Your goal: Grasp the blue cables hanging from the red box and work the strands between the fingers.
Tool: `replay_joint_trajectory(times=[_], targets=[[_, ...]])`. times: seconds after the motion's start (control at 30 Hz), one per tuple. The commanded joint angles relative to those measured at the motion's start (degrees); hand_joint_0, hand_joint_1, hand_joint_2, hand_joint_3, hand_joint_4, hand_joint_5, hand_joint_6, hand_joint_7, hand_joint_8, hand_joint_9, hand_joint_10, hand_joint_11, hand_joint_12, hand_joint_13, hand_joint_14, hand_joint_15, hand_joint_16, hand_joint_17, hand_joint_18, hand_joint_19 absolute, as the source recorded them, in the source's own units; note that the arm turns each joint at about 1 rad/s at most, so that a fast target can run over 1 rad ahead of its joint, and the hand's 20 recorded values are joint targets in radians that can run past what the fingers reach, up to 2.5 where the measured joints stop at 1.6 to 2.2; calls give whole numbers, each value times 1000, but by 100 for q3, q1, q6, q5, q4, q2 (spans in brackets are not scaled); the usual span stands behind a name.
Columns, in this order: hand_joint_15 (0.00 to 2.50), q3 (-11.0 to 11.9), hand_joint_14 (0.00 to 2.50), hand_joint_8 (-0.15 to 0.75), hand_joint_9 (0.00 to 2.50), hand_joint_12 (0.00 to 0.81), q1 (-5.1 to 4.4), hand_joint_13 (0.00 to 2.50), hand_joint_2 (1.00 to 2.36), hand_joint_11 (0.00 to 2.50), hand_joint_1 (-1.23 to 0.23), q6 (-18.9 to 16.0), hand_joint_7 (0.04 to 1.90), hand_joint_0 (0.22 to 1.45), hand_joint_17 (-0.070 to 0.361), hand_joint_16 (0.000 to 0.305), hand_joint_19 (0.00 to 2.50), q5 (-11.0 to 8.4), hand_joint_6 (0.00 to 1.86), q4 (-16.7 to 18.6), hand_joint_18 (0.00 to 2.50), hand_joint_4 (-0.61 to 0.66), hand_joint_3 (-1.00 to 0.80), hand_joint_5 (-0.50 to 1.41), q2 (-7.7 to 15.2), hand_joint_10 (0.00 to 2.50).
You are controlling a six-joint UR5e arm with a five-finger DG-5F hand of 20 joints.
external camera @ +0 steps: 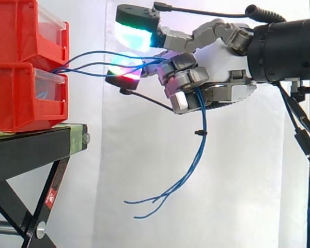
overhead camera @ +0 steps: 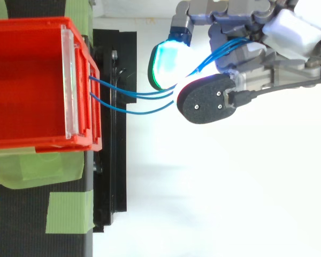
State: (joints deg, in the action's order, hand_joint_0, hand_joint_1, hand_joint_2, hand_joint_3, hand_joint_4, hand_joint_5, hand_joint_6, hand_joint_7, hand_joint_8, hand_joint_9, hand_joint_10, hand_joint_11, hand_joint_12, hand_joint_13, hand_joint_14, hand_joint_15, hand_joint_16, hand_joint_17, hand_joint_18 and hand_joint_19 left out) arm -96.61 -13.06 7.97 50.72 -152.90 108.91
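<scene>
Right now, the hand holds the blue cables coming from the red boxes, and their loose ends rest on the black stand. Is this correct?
Not quite. The side view shows the loose ends of the blue cables hanging free in the air below the hand, apart from the black stand. The rest is correct.

Bright, even glare on white curtain (external camera: 119, 155)

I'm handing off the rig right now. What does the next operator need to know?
Hand: shut on the blue cables, fingers curled round the strands.
Cables: they run from the front of the red box across the gap to the hand. Their loose ends hang free below it.
Done: the grasp.
Left: work the strands between the fingers.
</scene>
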Motion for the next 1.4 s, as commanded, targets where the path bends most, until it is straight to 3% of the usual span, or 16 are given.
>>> replay_joint_trajectory(times=[0.0, 0.1, 0.3, 0.63, 1.07, 1.37], targets=[[1639, 2, 2500, 427, 717, 519, -4, 1006, 1009, 2468, -814, 46, 1575, 874, 134, 60, 817, -1, 39, 5, 1381, 227, -758, 405, -1, 2500], [1639, 2, 2500, 427, 717, 519, -4, 1006, 1010, 2468, -822, 46, 1523, 879, 134, 60, 817, -1, 167, 5, 1381, 217, -758, 346, -1, 2500], [1639, 2, 2500, 427, 717, 519, -21, 1006, 1008, 2468, -829, 90, 1487, 866, 134, 60, 817, -10, 232, 5, 1381, 220, -796, 288, -1, 2500], [1639, 2, 2500, 427, 717, 519, -30, 1006, 1004, 2468, -861, 565, 1414, 853, 134, 60, 817, -1, 383, 5, 1381, 227, -881, 144, -1, 2500], [1639, 2, 2500, 427, 717, 519, -39, 1006, 1006, 2468, -824, 591, 1361, 876, 134, 60, 817, -1, 548, 32, 1381, 250, -869, 196, 8, 2500], [1639, 2, 2500, 427, 717, 519, -65, 1006, 1011, 2468, -786, 600, 1326, 885, 134, 60, 817, -10, 683, 23, 1381, 252, -732, 203, -1, 2500]])
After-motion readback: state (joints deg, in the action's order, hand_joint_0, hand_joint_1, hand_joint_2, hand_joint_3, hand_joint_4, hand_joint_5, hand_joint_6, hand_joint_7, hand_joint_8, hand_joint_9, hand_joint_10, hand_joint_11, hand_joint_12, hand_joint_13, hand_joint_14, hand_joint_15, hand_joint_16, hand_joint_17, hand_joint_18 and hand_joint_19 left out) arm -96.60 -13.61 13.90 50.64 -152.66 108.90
